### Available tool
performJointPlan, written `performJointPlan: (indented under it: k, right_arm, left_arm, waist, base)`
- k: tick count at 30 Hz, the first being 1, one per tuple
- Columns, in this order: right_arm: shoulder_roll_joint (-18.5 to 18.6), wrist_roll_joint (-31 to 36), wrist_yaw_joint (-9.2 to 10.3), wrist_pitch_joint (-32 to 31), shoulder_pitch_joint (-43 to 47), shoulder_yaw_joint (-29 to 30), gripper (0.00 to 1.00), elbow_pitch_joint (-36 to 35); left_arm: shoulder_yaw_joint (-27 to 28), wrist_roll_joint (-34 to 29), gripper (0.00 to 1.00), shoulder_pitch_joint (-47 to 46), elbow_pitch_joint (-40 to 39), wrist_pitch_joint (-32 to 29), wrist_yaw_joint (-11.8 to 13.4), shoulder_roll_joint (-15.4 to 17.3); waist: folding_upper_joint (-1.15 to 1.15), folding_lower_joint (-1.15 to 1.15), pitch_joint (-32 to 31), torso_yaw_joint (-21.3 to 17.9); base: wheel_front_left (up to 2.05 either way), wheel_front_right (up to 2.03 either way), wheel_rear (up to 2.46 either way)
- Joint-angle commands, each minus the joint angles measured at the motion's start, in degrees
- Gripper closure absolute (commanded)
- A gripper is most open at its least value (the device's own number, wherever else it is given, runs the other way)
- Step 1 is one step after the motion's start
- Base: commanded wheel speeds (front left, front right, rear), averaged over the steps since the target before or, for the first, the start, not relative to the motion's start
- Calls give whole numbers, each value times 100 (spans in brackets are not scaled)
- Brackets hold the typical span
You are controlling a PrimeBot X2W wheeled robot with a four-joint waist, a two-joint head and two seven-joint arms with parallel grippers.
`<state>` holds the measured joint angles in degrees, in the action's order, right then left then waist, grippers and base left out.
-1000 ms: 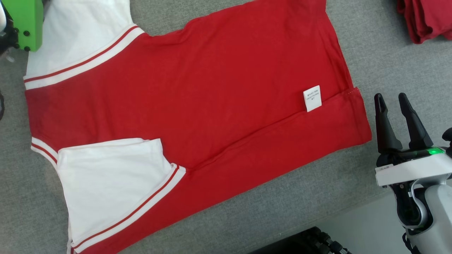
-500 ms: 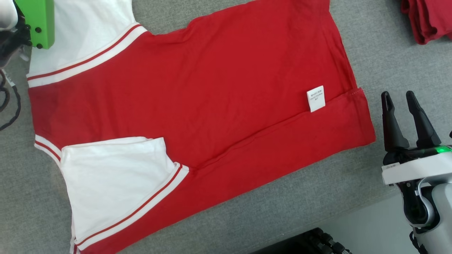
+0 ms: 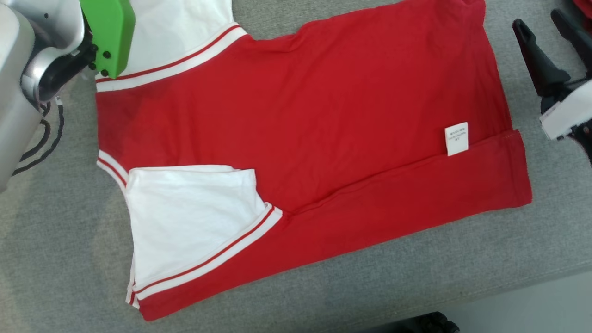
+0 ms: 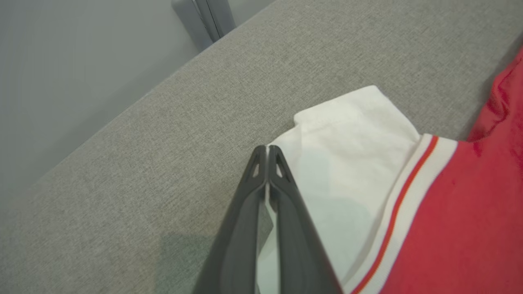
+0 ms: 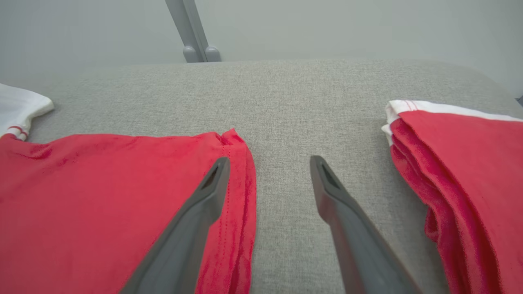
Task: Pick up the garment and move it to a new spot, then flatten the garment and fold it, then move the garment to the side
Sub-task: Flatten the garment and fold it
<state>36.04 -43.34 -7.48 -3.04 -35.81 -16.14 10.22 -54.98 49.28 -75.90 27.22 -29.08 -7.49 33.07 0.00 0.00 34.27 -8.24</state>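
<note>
The garment is a red shirt with white sleeves and a white label, lying flat on the grey padded surface. Its near sleeve is folded onto the body. My left arm reaches in at the far left corner. In the left wrist view my left gripper is shut on the edge of the far white sleeve, with white cloth pinched between the fingers. My right gripper is open at the far hem corner. In the right wrist view, the right gripper has one finger over the red hem and one over bare surface.
A folded pile of red clothes lies to the right of my right gripper. A black cable hangs by the left arm. The surface's front edge runs along the lower right, with floor beyond. A grey post stands behind the far edge.
My left gripper has shut on the far sleeve's edge. The right gripper has moved away from me along the hem side to its far corner. The head camera has shifted.
</note>
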Motion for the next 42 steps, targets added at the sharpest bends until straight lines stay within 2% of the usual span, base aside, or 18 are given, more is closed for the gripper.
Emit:
performJointPlan:
  k: [1,4,10,19,20,21,22,23,24,28,33,38,42]
  right_arm:
    - [9,-38,-1,-221,-295,-120,0,189]
    - [126,101,-1,-669,-932,-469,0,625]
    - [199,47,-1,-995,-1583,-1020,0,1234]
    - [226,87,0,-820,-1986,-1918,0,1563]
    - [215,75,-1,-812,-2003,-2024,15,1578]
    - [224,83,-1,-791,-2030,-2131,25,1589]
    - [237,85,0,-767,-2057,-2193,67,1602]
    - [262,110,-1,-709,-2092,-2267,78,1604]
    - [283,115,0,-664,-2115,-2314,100,1619]
    - [346,-8,0,-469,-2133,-2424,100,1718]
    - [335,-320,3,-148,-2159,-2284,100,1940]
    - [208,-1176,3,40,-1991,-1984,100,2074]
    - [290,-1960,2,9,-1819,-1818,100,1945]
  left_arm:
    - [-69,34,100,-79,-97,36,7,33]
    - [-222,87,100,-119,-335,80,8,66]
    - [-417,151,100,-176,-581,150,7,101]
    - [-617,236,100,-68,-697,313,8,231]
    - [-642,254,100,-33,-695,327,8,247]
    - [-671,270,100,-10,-699,330,8,269]
    - [-687,265,100,2,-699,342,8,291]
    - [-706,264,100,15,-698,349,8,312]
    - [-713,269,100,26,-698,366,8,321]
    - [-713,244,100,71,-686,493,8,365]
    - [-656,284,100,121,-580,724,8,447]
    - [-589,378,100,187,-429,948,8,438]
    - [-553,531,100,237,-361,1077,7,448]
  waist:
    - [0,0,12,215]
    - [0,0,38,367]
    - [0,0,71,582]
    - [0,0,4,632]
    - [0,0,-29,620]
    - [0,0,-56,608]
    - [0,0,-80,598]
    - [0,0,-104,588]
    - [0,0,-124,579]
    - [0,0,-190,541]
    - [0,0,-236,521]
    - [0,0,-253,547]
    - [0,0,-249,591]
  base:
    - [0,0,0]
    - [0,0,0]
    - [0,0,0]
    - [0,0,0]
    - [0,0,0]
    - [0,0,0]
    - [0,0,0]
    - [0,0,0]
    - [0,0,0]
    - [0,0,0]
    - [0,0,0]
    - [0,0,0]
    - [0,0,0]
